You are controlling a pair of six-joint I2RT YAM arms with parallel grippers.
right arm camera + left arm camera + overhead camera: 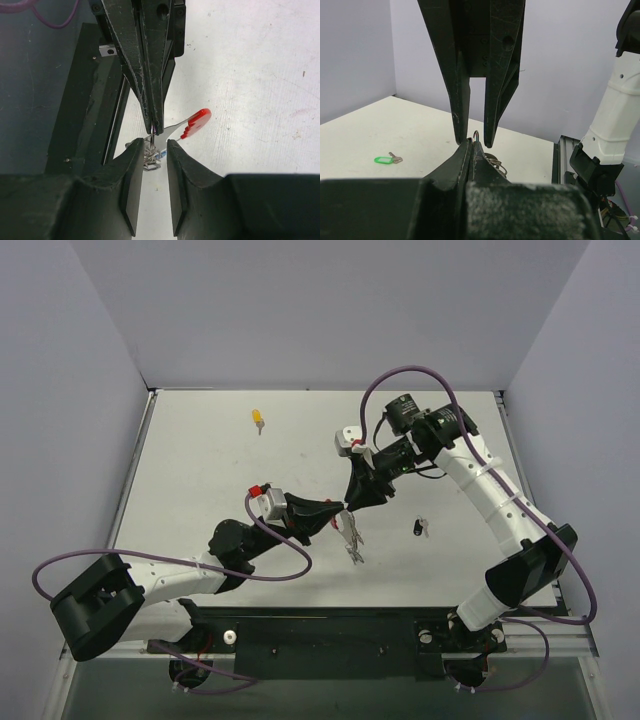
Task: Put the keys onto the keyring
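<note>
The white table (200, 480) fills the overhead view. Just right of its middle, the left gripper (154, 125) is clamped tight on the keyring (150, 150), whose red tag (197, 121) sticks out to the left. The right gripper (155, 147) stands parted either side of the ring, gripping nothing. The black key (418, 528) lies right of centre and the yellow key (258, 419) at upper left. The green key (383, 160) shows at lower left of the left wrist view.

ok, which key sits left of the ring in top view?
Yellow key, back left. Black key lies right of ring; green key only shows from left wrist.
</note>
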